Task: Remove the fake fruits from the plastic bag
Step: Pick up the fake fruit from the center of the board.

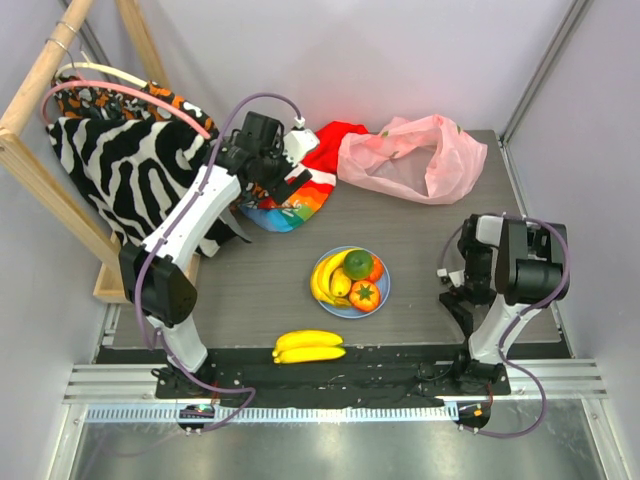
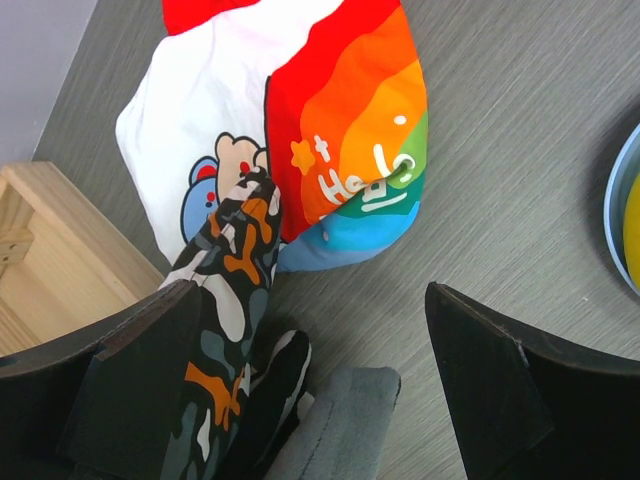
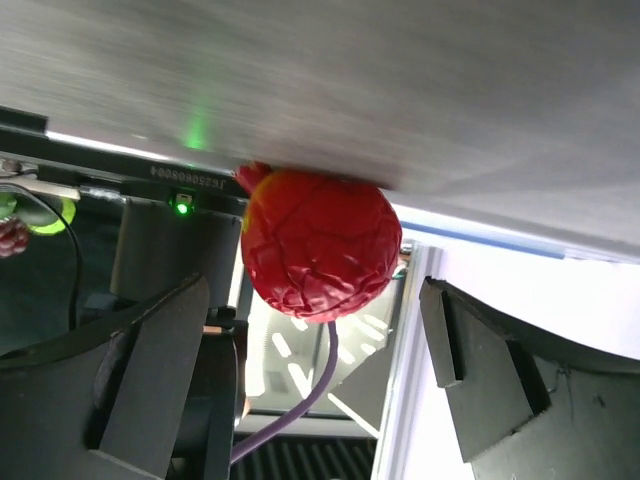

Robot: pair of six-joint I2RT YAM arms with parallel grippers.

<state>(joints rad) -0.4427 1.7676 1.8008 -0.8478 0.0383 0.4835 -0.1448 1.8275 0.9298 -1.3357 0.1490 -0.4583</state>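
Hovering left jaws apart by rainbow cloth (image 2: 340, 130); right jaws apart; nothing between

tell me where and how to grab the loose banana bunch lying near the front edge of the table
Grip the banana bunch across its middle, coming straight down from above. It lies flat with its long axis running left to right, so set the jaws front to back over the narrow width. The ends taper and curve, so a hold there would probably slip. The middle looks thickest.
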